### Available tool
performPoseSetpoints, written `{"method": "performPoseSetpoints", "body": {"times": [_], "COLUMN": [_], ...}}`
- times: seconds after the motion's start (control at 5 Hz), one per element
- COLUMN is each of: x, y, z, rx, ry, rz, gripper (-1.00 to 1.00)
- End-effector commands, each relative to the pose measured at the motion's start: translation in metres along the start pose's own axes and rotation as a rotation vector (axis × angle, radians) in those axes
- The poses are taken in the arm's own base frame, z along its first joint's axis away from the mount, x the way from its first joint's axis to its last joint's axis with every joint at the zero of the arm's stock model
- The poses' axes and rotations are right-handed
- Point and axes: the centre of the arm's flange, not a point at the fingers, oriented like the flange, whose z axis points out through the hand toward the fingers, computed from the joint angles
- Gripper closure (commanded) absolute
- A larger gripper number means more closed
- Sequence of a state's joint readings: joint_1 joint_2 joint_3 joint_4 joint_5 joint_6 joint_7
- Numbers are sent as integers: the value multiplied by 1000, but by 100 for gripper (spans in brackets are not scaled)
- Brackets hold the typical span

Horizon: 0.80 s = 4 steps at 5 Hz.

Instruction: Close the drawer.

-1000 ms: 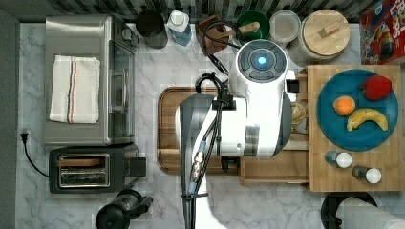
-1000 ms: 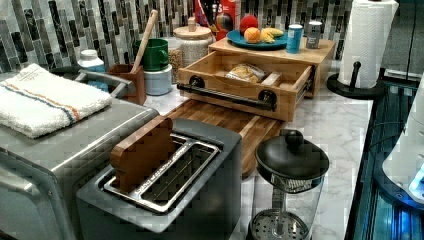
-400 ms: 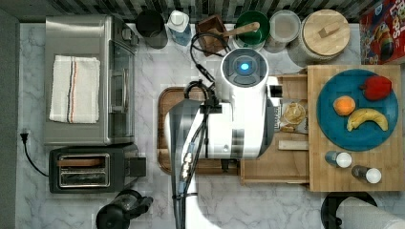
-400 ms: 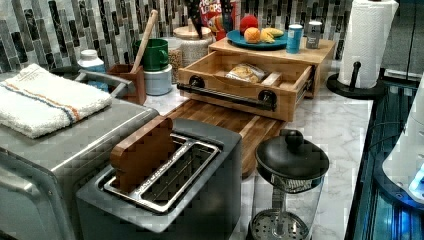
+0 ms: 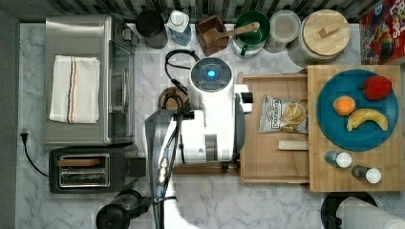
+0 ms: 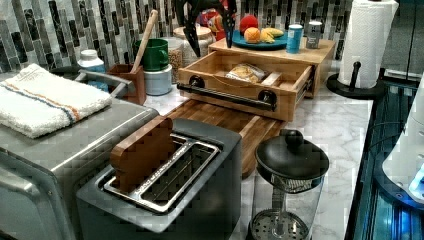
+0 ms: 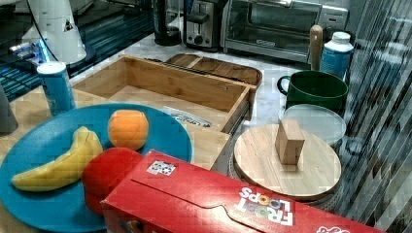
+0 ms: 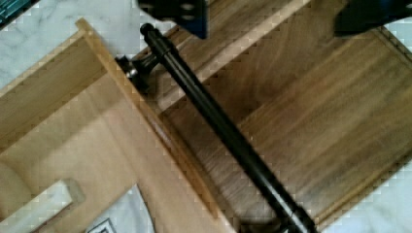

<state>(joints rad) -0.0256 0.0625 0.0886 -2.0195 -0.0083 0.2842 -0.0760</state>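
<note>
The marble counter (image 5: 267,205) carries everything. On it, at the top view's right, a light wood slab (image 5: 356,181) bears a blue plate (image 5: 334,129) of fruit. The drawer (image 6: 287,97) stands pulled out from under this slab, toward the top view's left, its open box showing a snack bag (image 5: 282,114) and a small wooden stick (image 5: 293,145) inside. Just beside the drawer front lies the darker tray (image 6: 235,122). The arm (image 5: 212,119) hangs over the drawer's front edge in the top view. The black handle (image 6: 225,95) runs across the drawer front, apart from the end effector (image 6: 209,24), which hovers above the drawer's back corner in the left view with its two dark fingers (image 6: 192,37) spread apart and nothing between them.
</note>
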Motion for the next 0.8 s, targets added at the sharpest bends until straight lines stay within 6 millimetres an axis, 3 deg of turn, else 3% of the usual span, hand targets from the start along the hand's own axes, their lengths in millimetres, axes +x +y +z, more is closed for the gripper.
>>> {"method": "performPoseSetpoints", "body": {"times": [0.2, 0.4, 0.6, 0.8], "x": [-56, -58, -63, -61], "y": [-35, -40, -43, -34], "z": [22, 37, 65, 93], "rx": [60, 56, 42, 41], "ry": [62, 51, 82, 123], "rz": [-286, -366, -439, -521], "gripper": [100, 100, 100, 100]}}
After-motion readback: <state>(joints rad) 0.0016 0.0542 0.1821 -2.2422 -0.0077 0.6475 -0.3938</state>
